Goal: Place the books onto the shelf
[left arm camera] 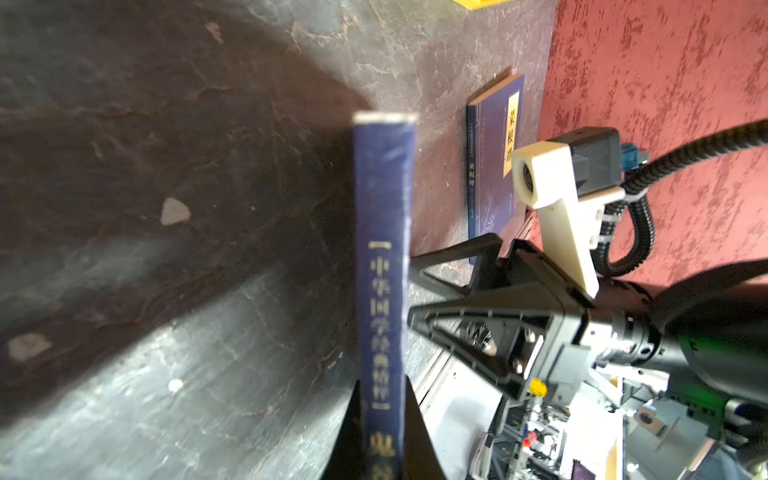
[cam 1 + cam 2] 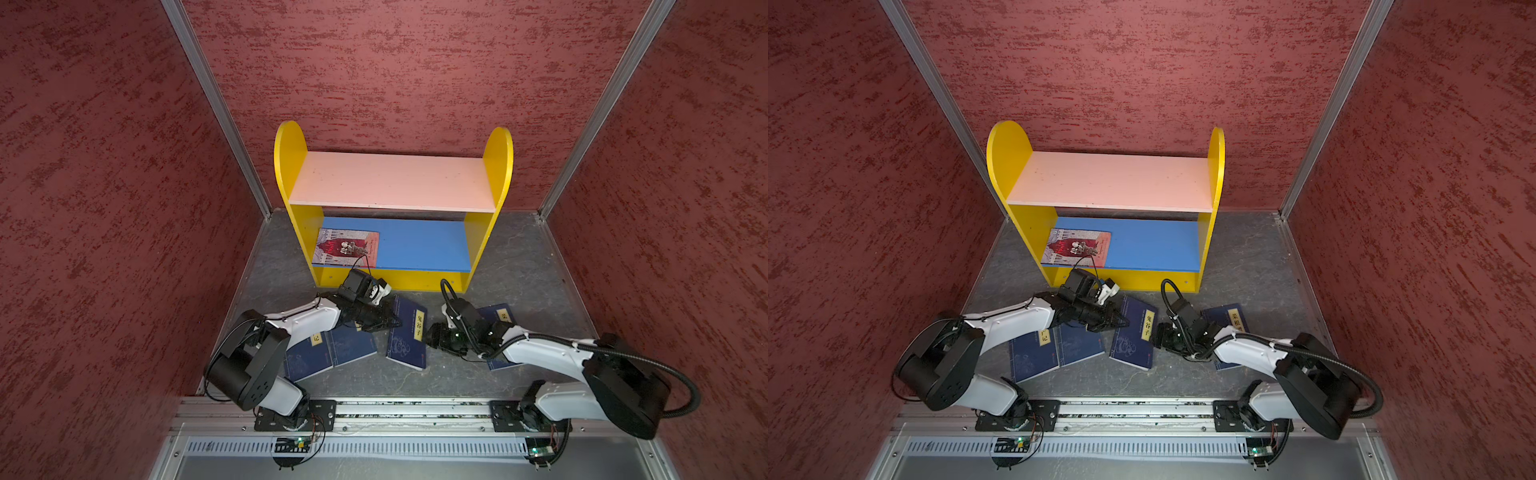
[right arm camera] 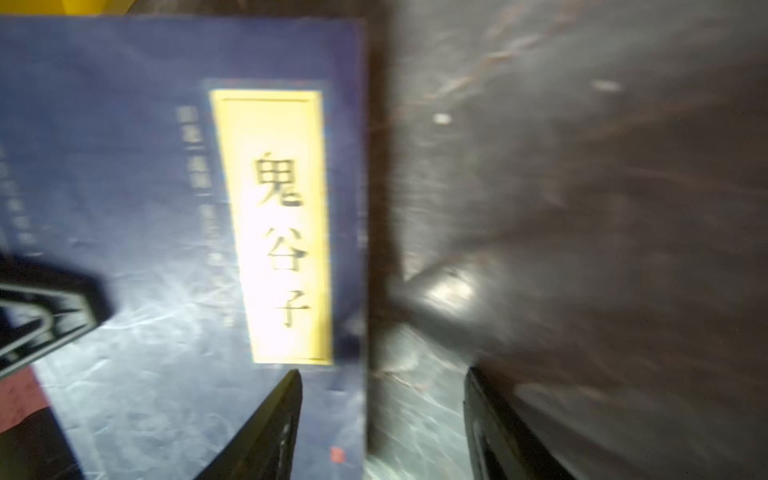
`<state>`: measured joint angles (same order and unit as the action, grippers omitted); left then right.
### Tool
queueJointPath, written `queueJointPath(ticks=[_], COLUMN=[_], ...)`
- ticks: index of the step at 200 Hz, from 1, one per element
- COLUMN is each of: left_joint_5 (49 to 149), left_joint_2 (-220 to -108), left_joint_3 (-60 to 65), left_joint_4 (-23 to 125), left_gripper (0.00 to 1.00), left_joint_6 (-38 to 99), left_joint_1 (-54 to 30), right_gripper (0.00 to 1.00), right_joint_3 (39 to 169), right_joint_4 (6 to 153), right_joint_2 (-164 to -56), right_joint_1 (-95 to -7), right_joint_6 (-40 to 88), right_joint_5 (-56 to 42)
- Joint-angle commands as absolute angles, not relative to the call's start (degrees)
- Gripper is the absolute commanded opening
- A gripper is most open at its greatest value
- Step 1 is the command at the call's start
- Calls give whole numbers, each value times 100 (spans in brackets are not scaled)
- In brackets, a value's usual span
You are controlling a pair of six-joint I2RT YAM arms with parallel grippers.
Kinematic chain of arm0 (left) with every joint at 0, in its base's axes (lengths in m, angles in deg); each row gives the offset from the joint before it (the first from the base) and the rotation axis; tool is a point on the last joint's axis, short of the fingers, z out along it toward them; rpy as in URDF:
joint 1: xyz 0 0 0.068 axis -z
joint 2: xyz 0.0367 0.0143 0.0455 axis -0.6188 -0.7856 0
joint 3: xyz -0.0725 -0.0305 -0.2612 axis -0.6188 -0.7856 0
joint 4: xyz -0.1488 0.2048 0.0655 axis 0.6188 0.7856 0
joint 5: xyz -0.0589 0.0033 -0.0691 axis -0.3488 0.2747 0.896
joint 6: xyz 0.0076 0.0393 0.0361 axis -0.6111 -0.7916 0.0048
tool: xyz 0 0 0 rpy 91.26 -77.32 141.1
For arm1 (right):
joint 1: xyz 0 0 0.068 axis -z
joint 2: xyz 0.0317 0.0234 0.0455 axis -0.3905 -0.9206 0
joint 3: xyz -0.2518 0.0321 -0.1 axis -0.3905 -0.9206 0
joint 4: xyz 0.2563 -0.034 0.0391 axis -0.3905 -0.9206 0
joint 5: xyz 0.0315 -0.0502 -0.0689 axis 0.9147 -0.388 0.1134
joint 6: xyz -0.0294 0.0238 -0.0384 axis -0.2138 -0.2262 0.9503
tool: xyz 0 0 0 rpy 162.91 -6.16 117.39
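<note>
The shelf (image 2: 392, 178) (image 2: 1108, 180) stands against the back wall, and a red book (image 2: 347, 247) (image 2: 1075, 247) lies on its blue lower board. On the floor in front, a navy book with a yellow label (image 2: 409, 336) (image 2: 1133, 336) (image 3: 166, 208) has its spine (image 1: 384, 249) pinched in my shut left gripper (image 2: 392, 322) (image 2: 1123, 322) (image 1: 384, 415). My right gripper (image 2: 430, 336) (image 2: 1154, 336) (image 3: 382, 374) (image 1: 411, 293) is open at the book's opposite edge, one finger over the cover and one over the floor.
Two more navy books (image 2: 309, 357) (image 2: 353, 345) lie partly under the left arm. Another navy book (image 2: 503, 316) (image 1: 494, 158) lies under the right arm. Red textured walls (image 2: 104, 208) close in three sides. A metal rail (image 2: 395, 409) runs along the front.
</note>
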<state>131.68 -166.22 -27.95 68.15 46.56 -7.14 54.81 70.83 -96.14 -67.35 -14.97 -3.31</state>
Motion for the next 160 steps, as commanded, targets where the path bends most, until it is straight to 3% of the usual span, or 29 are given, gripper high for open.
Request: queueJointPath(ticks=[1, 39, 72, 100, 160], left_joint_5=[13191, 13564, 13988, 14042, 13774], left_joint_2=[-16230, -15718, -15149, -14720, -14630], left_joint_3=[-2378, -1445, -604, 222, 1593], left_joint_4=[7454, 8892, 9920, 10427, 10176], left_gripper=[0, 0, 0, 0, 0], left_joint_6=[4057, 2968, 2113, 1648, 2092], left_joint_1=[-629, -401, -189, -257, -1040], right_gripper=[64, 65, 65, 65, 64], right_joint_3=[5359, 5431, 5759, 6021, 6942], right_joint_4=[6363, 5782, 5339, 5237, 6067], right_joint_2=[-8759, -7060, -6221, -5934, -6002], right_joint_1=[-6746, -6737, -6737, -6736, -6735], right_joint_6=[-1665, -1566, -1331, -1216, -960], right_joint_5=[-999, -1340, -1456, -1656, -1400])
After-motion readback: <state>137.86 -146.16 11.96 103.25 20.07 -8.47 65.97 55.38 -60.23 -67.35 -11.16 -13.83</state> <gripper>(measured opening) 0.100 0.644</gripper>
